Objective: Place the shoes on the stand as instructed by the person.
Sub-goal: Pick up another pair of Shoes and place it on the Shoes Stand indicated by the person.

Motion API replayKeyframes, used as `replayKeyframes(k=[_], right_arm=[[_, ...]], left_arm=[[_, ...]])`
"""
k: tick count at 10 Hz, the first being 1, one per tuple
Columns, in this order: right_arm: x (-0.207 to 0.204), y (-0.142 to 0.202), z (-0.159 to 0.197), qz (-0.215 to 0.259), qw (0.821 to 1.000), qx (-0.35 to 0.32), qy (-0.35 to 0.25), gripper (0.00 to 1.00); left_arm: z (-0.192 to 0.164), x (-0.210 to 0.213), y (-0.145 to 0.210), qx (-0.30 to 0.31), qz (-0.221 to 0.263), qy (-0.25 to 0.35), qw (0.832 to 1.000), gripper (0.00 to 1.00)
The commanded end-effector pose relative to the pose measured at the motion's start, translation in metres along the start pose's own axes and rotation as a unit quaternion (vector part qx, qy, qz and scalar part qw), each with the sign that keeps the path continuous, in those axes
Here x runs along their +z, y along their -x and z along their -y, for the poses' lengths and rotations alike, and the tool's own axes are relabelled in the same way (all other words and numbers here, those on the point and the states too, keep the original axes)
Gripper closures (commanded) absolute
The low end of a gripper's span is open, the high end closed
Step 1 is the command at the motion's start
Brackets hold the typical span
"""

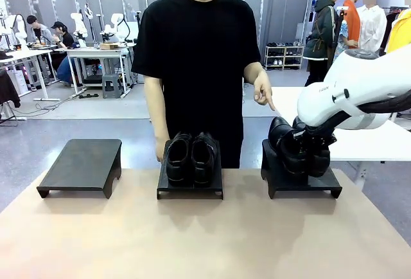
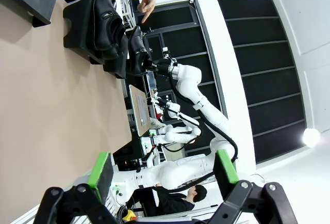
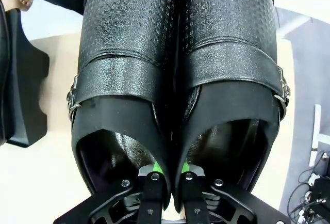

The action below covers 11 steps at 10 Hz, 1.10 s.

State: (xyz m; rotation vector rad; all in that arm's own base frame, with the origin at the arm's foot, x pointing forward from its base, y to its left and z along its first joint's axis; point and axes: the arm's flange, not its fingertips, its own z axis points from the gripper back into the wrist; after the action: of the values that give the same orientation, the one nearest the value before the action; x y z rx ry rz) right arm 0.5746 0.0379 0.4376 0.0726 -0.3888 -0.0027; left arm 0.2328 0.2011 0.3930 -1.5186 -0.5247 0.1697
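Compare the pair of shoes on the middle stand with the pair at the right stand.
The middle pair sits flat on its stand, untouched; the right pair is tilted, toes raised, over the right stand. The right hand is shut on the right pair's inner walls; the person's hand points toward it. Both pairs are glossy black, shoes side by side.

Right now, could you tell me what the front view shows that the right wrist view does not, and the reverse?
Front view: three black stands in a row, the left stand bare, the middle stand carrying a pair of shoes, and the person's hand pointing down toward the right stand.

Right wrist view: buckled straps and a green pad inside each of the two shoes.

Both: the right gripper pinching the second pair together, over the right stand.
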Motion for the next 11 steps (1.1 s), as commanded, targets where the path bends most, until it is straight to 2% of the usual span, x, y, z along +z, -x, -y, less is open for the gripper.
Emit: replayKeyframes(k=[1,5,11], right_arm=[[-0.001,-0.012,-0.003,0.022,0.999,-0.018,0.014,0.92],[-0.02,-0.015,-0.002,0.031,0.999,-0.036,0.019,0.92],[-0.041,-0.011,-0.004,0.019,0.999,-0.037,0.023,0.92]], left_arm=[[0.001,0.001,0.001,-0.005,0.0,0.008,1.0,0.0],[0.001,0.001,0.001,-0.005,0.0,0.008,1.0,0.0],[0.001,0.001,0.001,-0.005,0.0,0.008,1.0,0.0]])
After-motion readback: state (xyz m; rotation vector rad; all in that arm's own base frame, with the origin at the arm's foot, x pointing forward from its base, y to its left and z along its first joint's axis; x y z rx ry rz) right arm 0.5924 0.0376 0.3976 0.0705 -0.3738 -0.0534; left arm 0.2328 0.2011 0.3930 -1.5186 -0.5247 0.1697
